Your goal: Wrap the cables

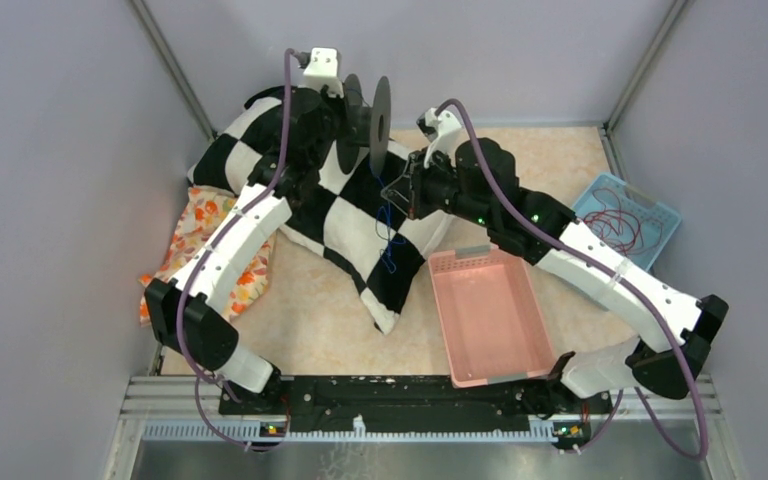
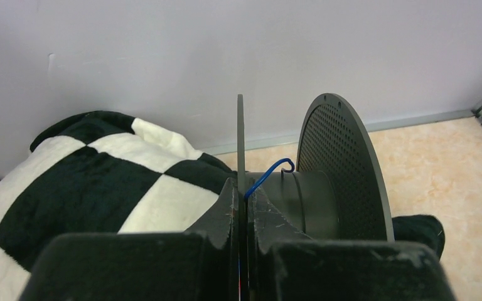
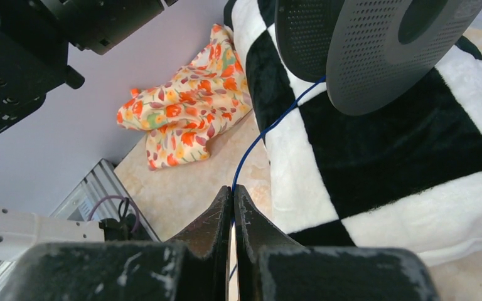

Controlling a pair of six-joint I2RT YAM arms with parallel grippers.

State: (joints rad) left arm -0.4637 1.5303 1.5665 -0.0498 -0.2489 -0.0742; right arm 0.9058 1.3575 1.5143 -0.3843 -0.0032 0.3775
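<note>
Geometry note for the next winding move. The thin dark blue wire leaves the right gripper at lower centre of the right wrist view. It climbs on a slant to the upper right and passes between the two flanges of the dark grey perforated plastic spool. That stretch bows in a visible curve, so I judge it slightly slack. The right gripper's fingers are pressed together with only the wire between them.

The left gripper is likewise closed, pinching the edge of the spool's thin near flange. The wire comes up from between those fingers and curls onto the round hub. I cannot tell whether it is pinched there too or only passes by.

In the overhead view the spool sits at upper centre, axle roughly left-right in the frame, flanges standing on edge. The right gripper is just to its lower right and is the nearer free tool; the left arm is taken up as the spool's holder. Below the right gripper the rest of the wire hangs in a loose tangle over the black-and-white checkered fleece blanket.

Judgement: the feed line lies across the axle, which is what winding wants. The right gripper has to carry the wire round the hub inside the gap between the flanges, or it will slip off a rim.
</note>
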